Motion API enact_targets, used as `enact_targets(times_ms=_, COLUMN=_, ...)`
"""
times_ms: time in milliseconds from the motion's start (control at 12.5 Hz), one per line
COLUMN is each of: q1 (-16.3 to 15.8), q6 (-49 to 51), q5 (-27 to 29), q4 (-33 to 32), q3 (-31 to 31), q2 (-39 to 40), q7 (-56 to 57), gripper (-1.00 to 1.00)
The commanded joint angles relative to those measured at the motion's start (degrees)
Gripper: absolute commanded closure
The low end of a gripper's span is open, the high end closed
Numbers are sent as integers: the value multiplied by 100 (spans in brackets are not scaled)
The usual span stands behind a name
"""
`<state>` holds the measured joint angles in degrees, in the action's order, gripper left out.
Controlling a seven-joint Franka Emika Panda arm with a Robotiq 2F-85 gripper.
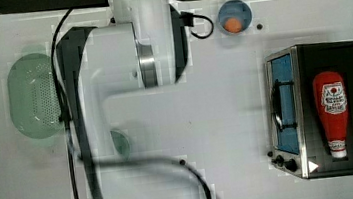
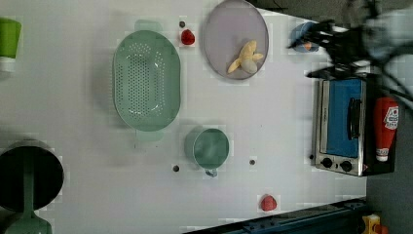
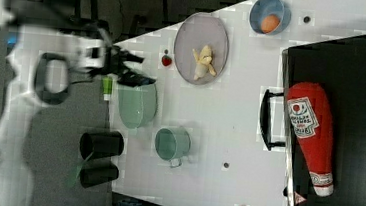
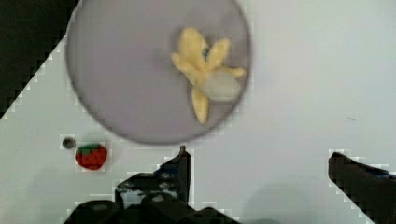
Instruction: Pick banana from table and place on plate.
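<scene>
White table (image 1: pixel 227 124) fills the top view, with the white arm (image 1: pixel 110 66) over its middle. A green perforated colander (image 1: pixel 33 98) lies at the top view's left and a blue bowl (image 1: pixel 234 16) holding an orange ball (image 1: pixel 232 24) sits near the far edge. At the top view's right, a toaster oven (image 1: pixel 286 112) with a blue door carries a red ketchup bottle (image 1: pixel 332 112) on its black top; the white label bears writing too small to read.

From the left view, the banana (image 2: pixel 246 58), peeled with its skin splayed, lies on the lilac-grey plate (image 2: pixel 229 29). One strawberry (image 2: pixel 188 37) sits just beside the plate, between it and the colander. A green cup (image 2: pixel 209 147) stands near the middle, a second strawberry (image 2: pixel 268 203) near the lower edge.

From the right view, the claw (image 3: pixel 136 69) hangs apart from the plate, by the table's edge above the colander.

Through the wrist view, the claw (image 4: pixel 259 161) is spread wide and empty, its dark fingers (image 4: pixel 180 170) over bare table just beside the plate's rim, with the banana resting on the plate.
</scene>
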<state>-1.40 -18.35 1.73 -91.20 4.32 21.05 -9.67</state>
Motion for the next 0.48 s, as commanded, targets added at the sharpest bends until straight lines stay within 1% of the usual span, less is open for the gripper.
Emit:
enact_targets(times_ms=80, q1=271, q6=71, q5=-93, q4=-616, q3=-253, q2=-951, q7=-89, gripper=-100)
enact_targets(times_ms=320, q1=289, q6=254, q5=-96, q4=-1520, q3=-392, q2=-2042, q7=-89, gripper=-100)
enact_targets(times_ms=480, q1=290, q6=463, q5=-97, q4=-1966, q3=-486, q2=-2627, q7=-89, gripper=-100)
